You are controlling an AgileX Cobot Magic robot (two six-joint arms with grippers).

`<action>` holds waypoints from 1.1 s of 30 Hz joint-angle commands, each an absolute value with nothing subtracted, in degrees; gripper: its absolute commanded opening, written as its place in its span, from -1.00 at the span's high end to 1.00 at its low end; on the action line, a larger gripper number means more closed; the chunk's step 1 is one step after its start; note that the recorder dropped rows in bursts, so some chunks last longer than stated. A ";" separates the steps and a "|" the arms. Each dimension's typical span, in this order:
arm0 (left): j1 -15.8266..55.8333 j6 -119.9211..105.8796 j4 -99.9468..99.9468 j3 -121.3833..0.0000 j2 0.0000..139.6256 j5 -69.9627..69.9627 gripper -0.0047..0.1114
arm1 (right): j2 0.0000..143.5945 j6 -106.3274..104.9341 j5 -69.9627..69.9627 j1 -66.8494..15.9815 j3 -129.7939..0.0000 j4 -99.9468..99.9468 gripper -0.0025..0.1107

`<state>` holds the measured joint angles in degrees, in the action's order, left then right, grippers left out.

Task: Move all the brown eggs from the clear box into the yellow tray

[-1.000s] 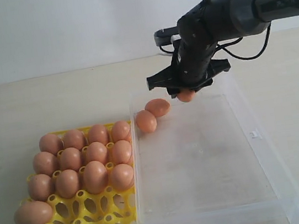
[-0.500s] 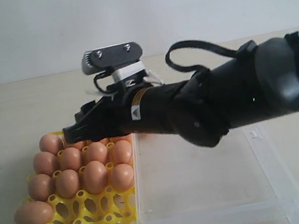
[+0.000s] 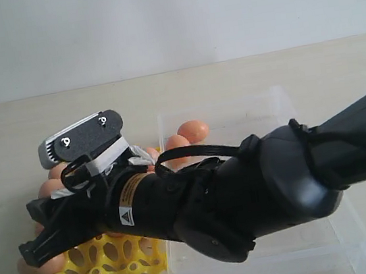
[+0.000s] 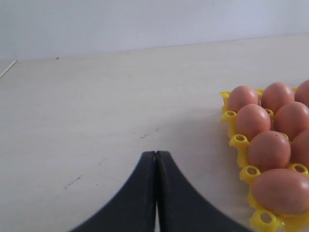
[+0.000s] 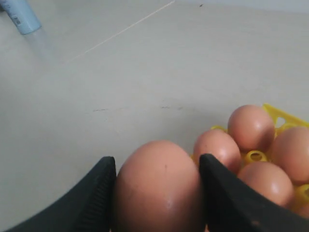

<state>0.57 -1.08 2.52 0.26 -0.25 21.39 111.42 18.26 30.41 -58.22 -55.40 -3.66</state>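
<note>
Right wrist view: right end effector [image 5: 157, 166] grips one brown egg [image 5: 157, 193] near the yellow tray's [image 5: 285, 118] 7 o'clock corner; left end effector [image 4: 155, 159] closed, empty. Lower slowly onto an empty cup [image 3: 112, 254], release once seated.

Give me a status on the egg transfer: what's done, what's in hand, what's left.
Done: several eggs already sit in the tray; the arm hides the full count. In hand: the right claw grips one egg at the tray. Left: two eggs lie in the box, and the front cups that show are open.
</note>
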 commanded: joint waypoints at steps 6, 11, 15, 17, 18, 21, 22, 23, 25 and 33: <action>0.41 -1.34 2.69 0.00 0.00 21.34 0.92 | 114.88 20.08 36.56 -58.60 -52.92 -3.93 0.96; 0.41 -1.34 2.69 0.00 0.00 21.34 0.92 | 116.81 21.72 37.79 -58.60 -52.92 -3.93 0.96; 0.41 -1.16 2.69 0.00 0.00 21.34 0.92 | 118.06 22.73 38.42 -58.60 -52.92 -3.93 0.96; 0.41 -1.16 2.69 0.00 0.00 21.34 0.92 | 118.25 23.66 38.79 -58.60 -52.92 -4.38 0.96; 0.41 -1.16 2.69 0.00 0.00 21.34 0.92 | 118.45 24.23 39.24 -58.60 -52.92 -4.99 0.96; 0.41 -1.16 2.69 0.00 0.00 21.34 0.92 | 118.78 25.04 40.03 -58.60 -53.03 -5.22 0.96; 0.41 -1.16 2.69 0.00 0.00 21.34 0.92 | 118.80 25.35 40.03 -58.60 -53.03 -5.21 0.96; 0.41 -1.16 2.69 0.00 0.00 21.34 0.92 | 118.80 25.57 40.03 -58.60 -53.03 -5.21 0.96; 0.41 -1.16 2.69 0.00 0.00 21.34 0.92 | 118.80 25.63 40.03 -58.60 -53.03 -5.21 0.96; 0.41 -1.16 2.69 0.00 0.00 21.34 0.92 | 118.80 26.58 39.43 -58.60 -53.03 -6.11 0.44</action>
<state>0.57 -1.08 2.52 0.26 -0.25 21.39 118.92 25.69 39.09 -58.56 -53.15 -4.78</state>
